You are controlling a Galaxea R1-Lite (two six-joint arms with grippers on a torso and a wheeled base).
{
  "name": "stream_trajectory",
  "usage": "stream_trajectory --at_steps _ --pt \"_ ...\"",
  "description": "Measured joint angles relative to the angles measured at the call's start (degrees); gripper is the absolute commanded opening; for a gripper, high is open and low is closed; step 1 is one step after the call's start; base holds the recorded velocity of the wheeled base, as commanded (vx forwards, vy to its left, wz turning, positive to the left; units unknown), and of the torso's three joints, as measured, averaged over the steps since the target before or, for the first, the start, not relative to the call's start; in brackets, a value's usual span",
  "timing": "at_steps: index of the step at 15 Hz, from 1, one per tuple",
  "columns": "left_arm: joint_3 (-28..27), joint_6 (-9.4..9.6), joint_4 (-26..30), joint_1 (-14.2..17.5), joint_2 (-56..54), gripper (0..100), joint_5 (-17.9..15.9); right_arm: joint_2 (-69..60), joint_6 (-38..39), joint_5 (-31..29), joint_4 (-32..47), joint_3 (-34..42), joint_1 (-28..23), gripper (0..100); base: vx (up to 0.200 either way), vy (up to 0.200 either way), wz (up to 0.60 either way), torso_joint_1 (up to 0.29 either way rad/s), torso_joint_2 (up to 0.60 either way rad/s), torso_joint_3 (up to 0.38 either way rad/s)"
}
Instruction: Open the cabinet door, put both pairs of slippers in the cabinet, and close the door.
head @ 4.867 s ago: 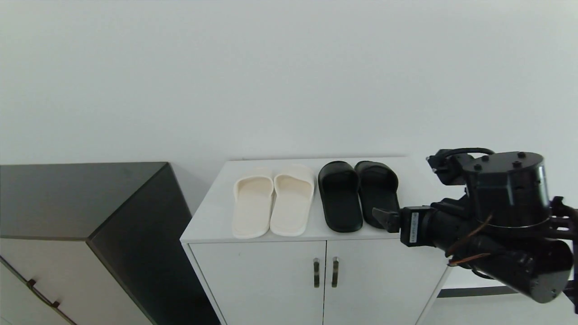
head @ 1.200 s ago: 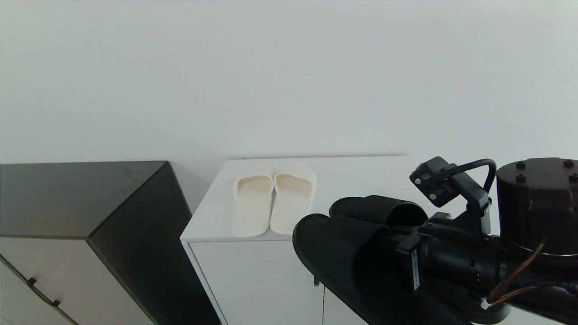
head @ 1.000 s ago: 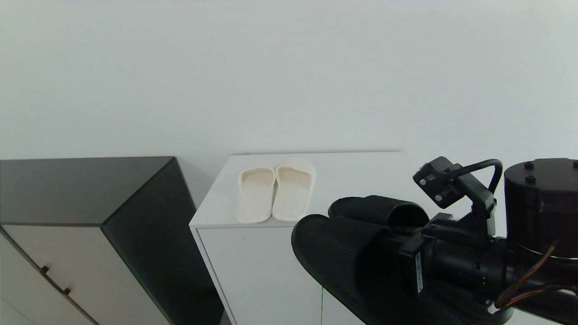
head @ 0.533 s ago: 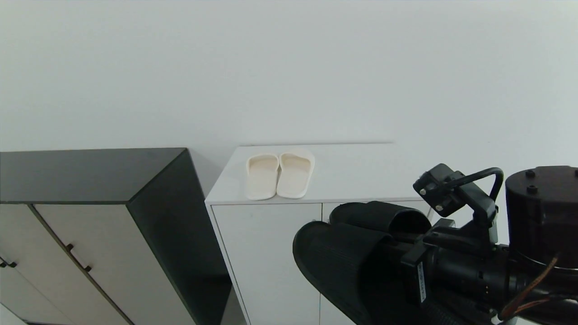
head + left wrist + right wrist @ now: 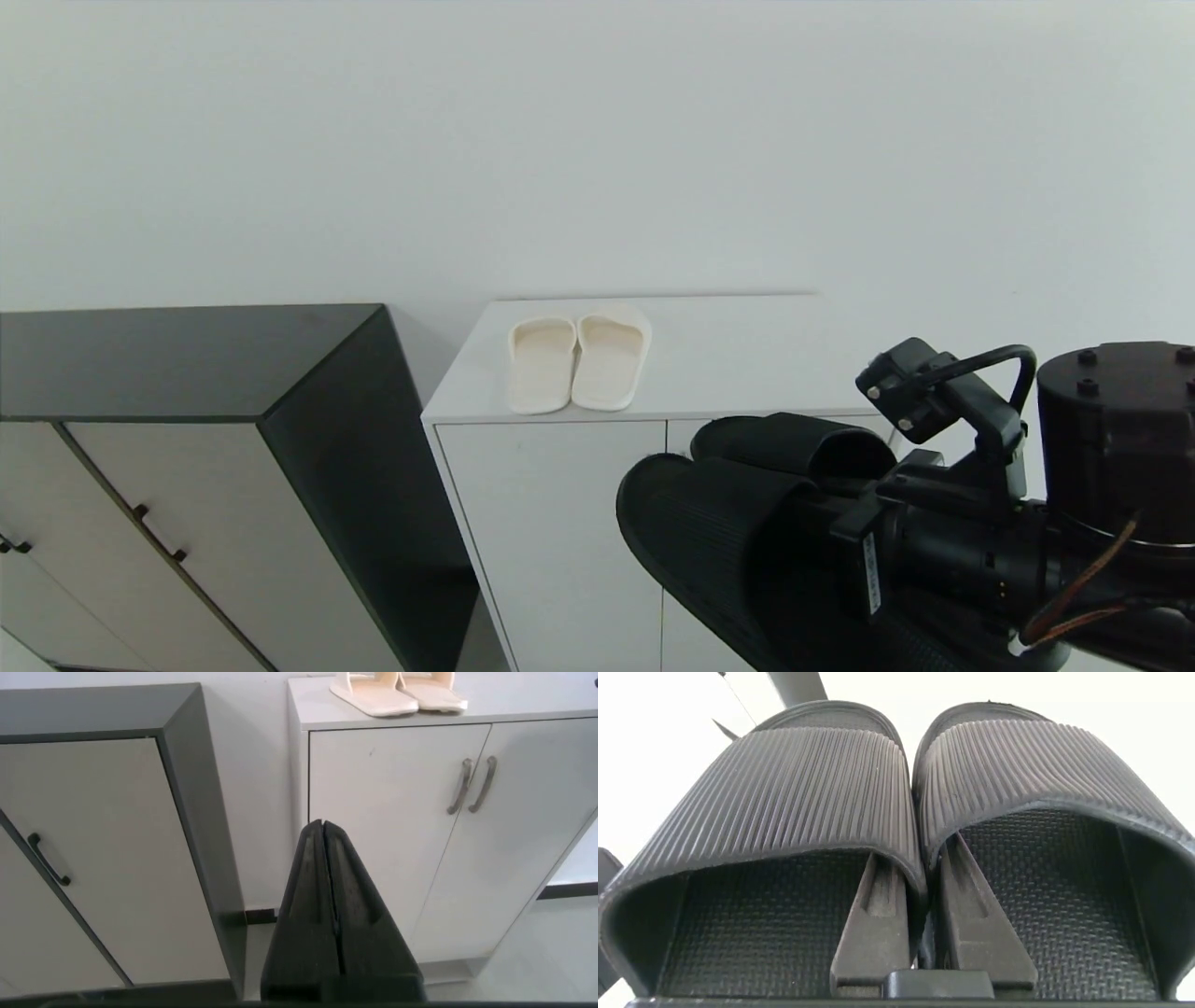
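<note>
The black slippers point(image 5: 719, 523) hang in the air in front of the white cabinet point(image 5: 551, 523), both held by my right gripper point(image 5: 915, 863). One finger point(image 5: 873, 919) sits inside each slipper, and the two pinch the slippers' point(image 5: 822, 784) inner walls together. The cream slippers point(image 5: 579, 362) lie side by side on the cabinet top, seen as cream slippers point(image 5: 397, 691) in the left wrist view. Both doors of the cabinet point(image 5: 392, 812) are closed, with their handles point(image 5: 472, 784) at the middle. My left gripper point(image 5: 323, 833) is shut and empty, low in front of the cabinet's left door.
A dark cabinet point(image 5: 308, 448) with pale doors point(image 5: 103, 859) stands close to the left of the white one, leaving a narrow gap. A white wall is behind both. The floor point(image 5: 561, 943) shows in front of the white cabinet.
My right gripper has lifted the black slippers off the cabinet top. Over the last second the camera has backed away and the cabinet looks farther off; the slippers stay in the gripper.
</note>
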Motion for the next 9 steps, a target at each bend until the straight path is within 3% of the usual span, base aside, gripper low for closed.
stream_trajectory --at_steps 2,9 --pt "0.0 -0.13 0.0 0.0 0.0 0 0.0 0.0 -0.1 0.1 0.0 0.7 0.1 0 0.000 0.000 0.00 -0.107 0.25 0.144" --pt "0.0 -0.27 0.0 0.0 0.0 0 0.1 0.1 -1.2 0.1 0.0 1.7 0.2 0 0.000 0.000 0.00 -0.214 0.53 0.300"
